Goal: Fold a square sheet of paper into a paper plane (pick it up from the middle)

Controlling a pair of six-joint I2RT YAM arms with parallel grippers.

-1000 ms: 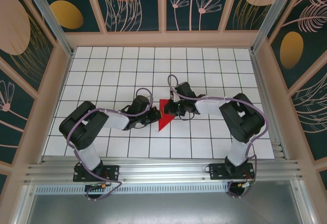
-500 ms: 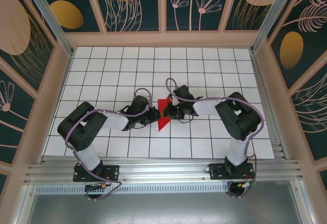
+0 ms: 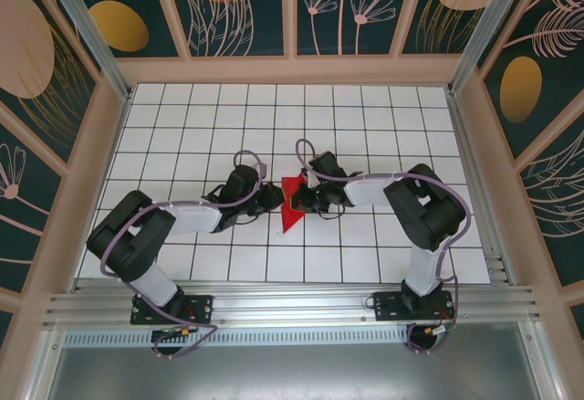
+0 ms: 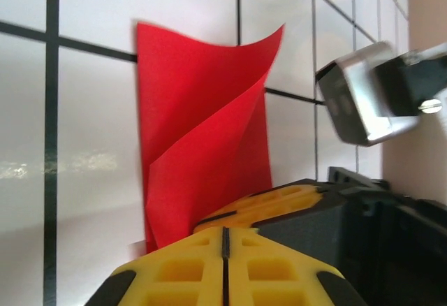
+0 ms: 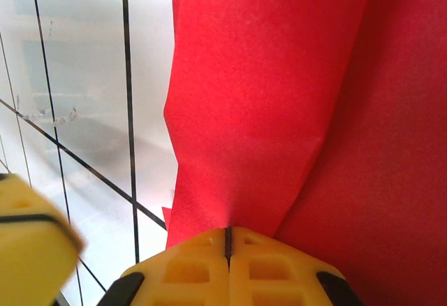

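Right gripper [image 5: 227, 235] pinches the folded red sheet [image 5: 279, 96]; left gripper [image 4: 225, 232] (jaws together) is raised clear of it.

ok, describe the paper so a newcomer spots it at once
On the white gridded table, look where both arms meet mid-table. Between the left gripper and right gripper sits the red paper, partly folded, tapering toward the arm bases: the only red thing there.

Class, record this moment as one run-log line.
stage: fold in progress | red paper: partly folded | left fingers: together, clear of it | right fingers: shut on it
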